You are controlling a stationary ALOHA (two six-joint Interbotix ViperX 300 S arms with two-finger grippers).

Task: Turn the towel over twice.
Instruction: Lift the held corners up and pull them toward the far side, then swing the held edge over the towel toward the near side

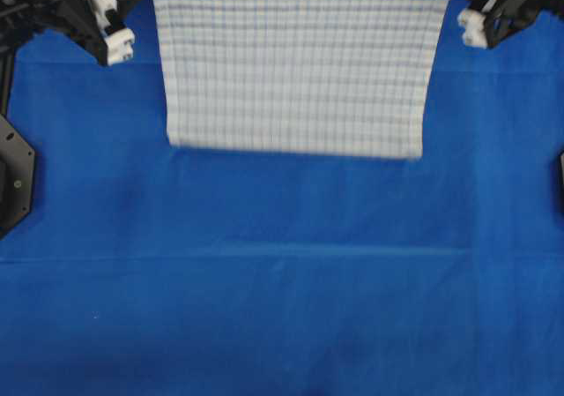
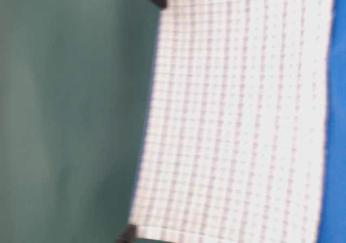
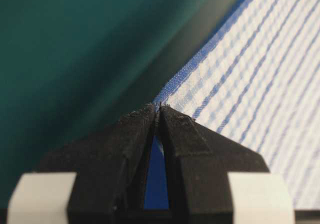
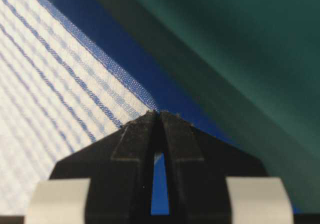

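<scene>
Both pincers (image 3: 159, 109) (image 4: 159, 115) clamp towel (image 1: 300, 61) corners; lower edge apparently lifted

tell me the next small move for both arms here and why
Probably carry both pinched corners forward over the blue table covering and lower, so the towel lands flipped. Left tool and right tool each clamp a corner, and the cloth hangs lifted.

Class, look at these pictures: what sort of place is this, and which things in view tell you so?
Probably a robot lab bench: a blue table covering, a plain green backdrop, and the left gripper and right gripper pinching a towel by its corners.
</scene>
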